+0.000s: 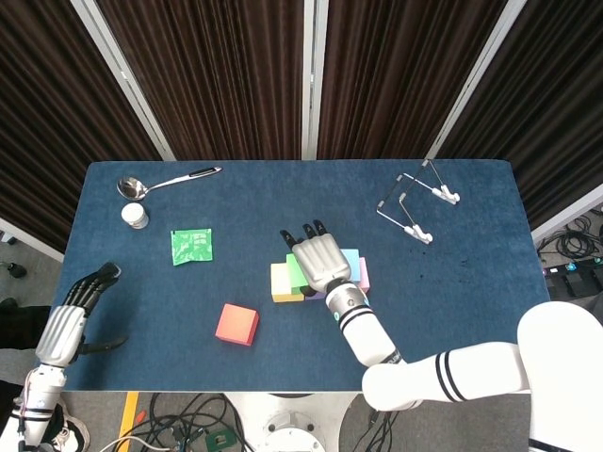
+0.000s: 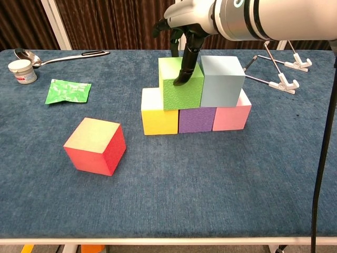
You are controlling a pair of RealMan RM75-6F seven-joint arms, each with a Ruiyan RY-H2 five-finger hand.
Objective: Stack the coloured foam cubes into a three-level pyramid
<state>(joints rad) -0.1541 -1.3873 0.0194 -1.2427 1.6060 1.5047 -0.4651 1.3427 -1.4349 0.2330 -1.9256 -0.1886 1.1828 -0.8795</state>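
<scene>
Yellow [image 2: 158, 118], purple [image 2: 196, 119] and pink [image 2: 230, 117] cubes form a row mid-table. On top of them sit a green cube [image 2: 181, 89] and a light blue cube [image 2: 221, 79], side by side. My right hand [image 2: 187, 21] hovers over the green cube [image 1: 294, 271] with fingers spread past its back, and one digit touches its front top edge. A red cube [image 2: 95, 146] lies alone to the front left of the stack. My left hand [image 1: 71, 320] hovers at the table's left edge, fingers apart and holding nothing.
A green packet [image 2: 68, 90], a small white jar [image 2: 22, 71] and a metal ladle [image 2: 52, 57] lie at the back left. A white wire rack [image 2: 276, 74] stands at the back right, behind the pink cube.
</scene>
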